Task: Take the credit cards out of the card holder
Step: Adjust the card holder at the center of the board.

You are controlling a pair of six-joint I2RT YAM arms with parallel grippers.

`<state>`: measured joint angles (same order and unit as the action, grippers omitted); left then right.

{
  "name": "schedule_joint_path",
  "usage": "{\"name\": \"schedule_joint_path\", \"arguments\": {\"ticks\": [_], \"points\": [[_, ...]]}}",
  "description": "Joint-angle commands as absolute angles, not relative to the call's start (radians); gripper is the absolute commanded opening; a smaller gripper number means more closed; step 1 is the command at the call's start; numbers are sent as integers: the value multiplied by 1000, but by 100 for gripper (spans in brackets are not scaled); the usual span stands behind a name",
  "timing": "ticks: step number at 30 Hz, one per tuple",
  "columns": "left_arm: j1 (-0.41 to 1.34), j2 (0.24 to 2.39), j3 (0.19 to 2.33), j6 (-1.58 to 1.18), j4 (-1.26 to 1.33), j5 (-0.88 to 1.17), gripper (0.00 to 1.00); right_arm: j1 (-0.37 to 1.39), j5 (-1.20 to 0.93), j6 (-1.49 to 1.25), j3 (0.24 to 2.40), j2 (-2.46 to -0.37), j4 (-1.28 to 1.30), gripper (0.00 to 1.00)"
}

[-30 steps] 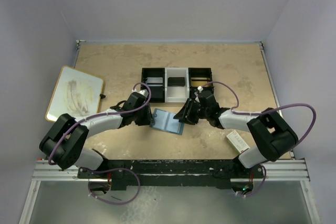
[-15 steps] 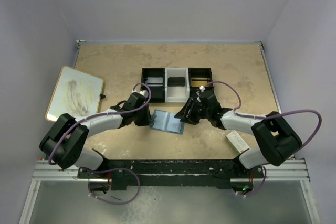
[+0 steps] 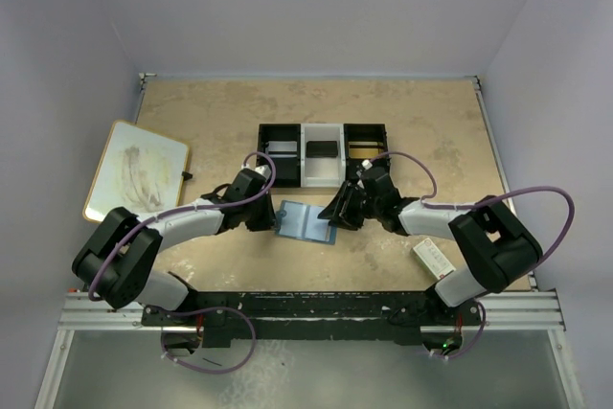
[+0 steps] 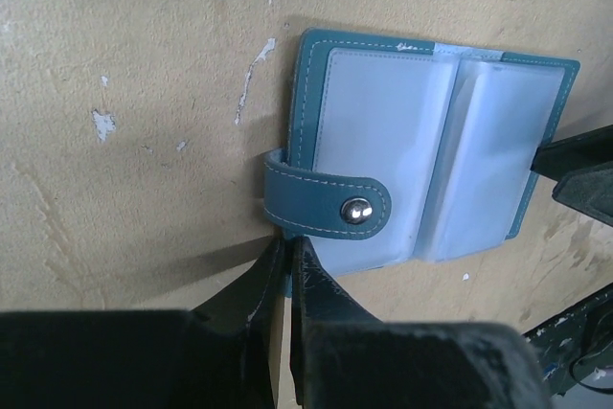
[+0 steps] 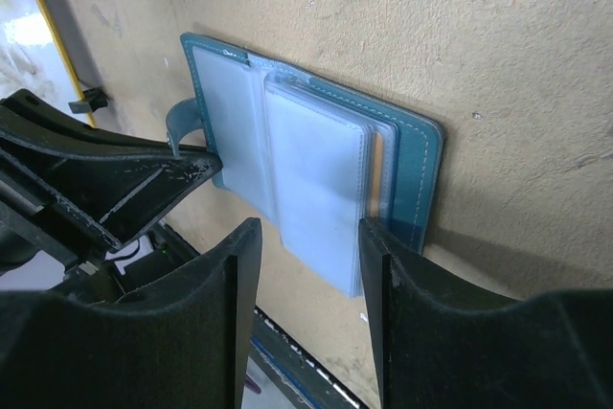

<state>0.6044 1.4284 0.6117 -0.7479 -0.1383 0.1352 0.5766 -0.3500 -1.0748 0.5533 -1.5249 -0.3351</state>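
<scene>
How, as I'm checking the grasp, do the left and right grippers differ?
The left gripper has shut fingers; the right gripper has open fingers. The left gripper tips sit at the card holder edge below the snap tab; the right gripper straddles its clear sleeves. Both are at the open card holder.

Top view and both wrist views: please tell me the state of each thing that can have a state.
card holder: open, lying flat, snap tab unfastened.
credit cards: not out yet; a gold edge shows in a pocket.
left fingers: shut, at the holder's edge by the tab.
right fingers: open, over the clear pockets.
whiteboard: smudged.
</scene>
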Motion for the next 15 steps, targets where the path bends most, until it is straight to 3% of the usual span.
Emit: {"name": "schedule_joint_path", "arguments": {"ticks": [1,15], "points": [[611,1425,624,-735,-118,166,0,579,-315,-1069,545,-1515,-340,48],[614,1422,620,-735,-116,178,0,581,-400,-1075,571,-1501,-474,45]]}}
